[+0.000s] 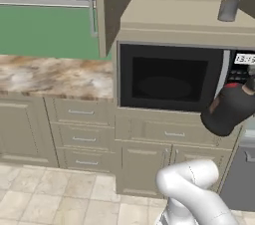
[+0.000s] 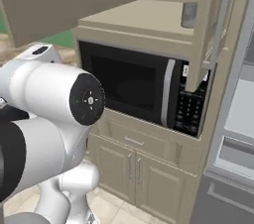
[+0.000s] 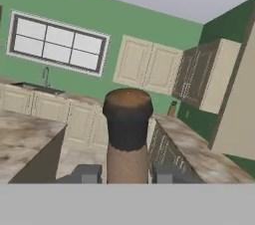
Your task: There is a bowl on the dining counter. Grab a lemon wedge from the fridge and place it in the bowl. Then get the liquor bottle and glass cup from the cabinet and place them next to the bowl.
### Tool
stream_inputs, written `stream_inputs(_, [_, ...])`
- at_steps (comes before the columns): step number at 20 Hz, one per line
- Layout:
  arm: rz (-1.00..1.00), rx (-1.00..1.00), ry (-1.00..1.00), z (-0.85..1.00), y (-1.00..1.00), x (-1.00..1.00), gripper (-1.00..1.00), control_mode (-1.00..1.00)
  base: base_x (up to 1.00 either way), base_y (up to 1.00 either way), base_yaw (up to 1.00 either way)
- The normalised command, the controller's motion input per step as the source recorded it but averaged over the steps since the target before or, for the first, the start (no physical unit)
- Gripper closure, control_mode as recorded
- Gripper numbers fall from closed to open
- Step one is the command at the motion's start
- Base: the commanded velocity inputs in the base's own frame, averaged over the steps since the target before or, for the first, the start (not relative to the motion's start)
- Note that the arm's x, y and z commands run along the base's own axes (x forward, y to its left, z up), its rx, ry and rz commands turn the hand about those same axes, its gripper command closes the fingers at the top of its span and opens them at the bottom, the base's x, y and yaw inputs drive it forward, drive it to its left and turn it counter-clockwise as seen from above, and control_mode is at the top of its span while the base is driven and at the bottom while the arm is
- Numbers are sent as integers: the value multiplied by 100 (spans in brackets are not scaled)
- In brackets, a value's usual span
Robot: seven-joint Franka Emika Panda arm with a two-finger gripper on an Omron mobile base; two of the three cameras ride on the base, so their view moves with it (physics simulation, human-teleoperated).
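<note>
Gripper (image 3: 127, 174) clamped bottle (image 3: 127, 124) by neck, upright (so nothing spilled); cup (image 2: 189, 15) sat on open cabinet shelf (image 2: 144, 17), unfetched.

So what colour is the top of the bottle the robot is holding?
Dark brown, nearly black. The liquor bottle cap shows best in the hand view, between the gripper tips.

the liquor bottle (image 3: 127, 137) stands upright at the bottom centre of the hand view, between the two dark fingertips, its brown neck rising to a wider dark cap with a brown top. the glass cup (image 1: 228, 10) sits upright on the open cabinet shelf above the microwave, in the upper right of the left base view, a small grey tumbler.
</note>
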Motion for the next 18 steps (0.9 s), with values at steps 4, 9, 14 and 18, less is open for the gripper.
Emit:
stream_inputs(4, [0,0,0,0,0,0,100,100,-30,-79,44])
stream_inputs(9, [0,0,0,0,0,0,100,100,-67,-56,48])
stream_inputs(14, [0,0,0,0,0,0,100,100,-29,-84,51])
stream_inputs(18, [0,0,0,0,0,0,100,100,-82,-44,47])
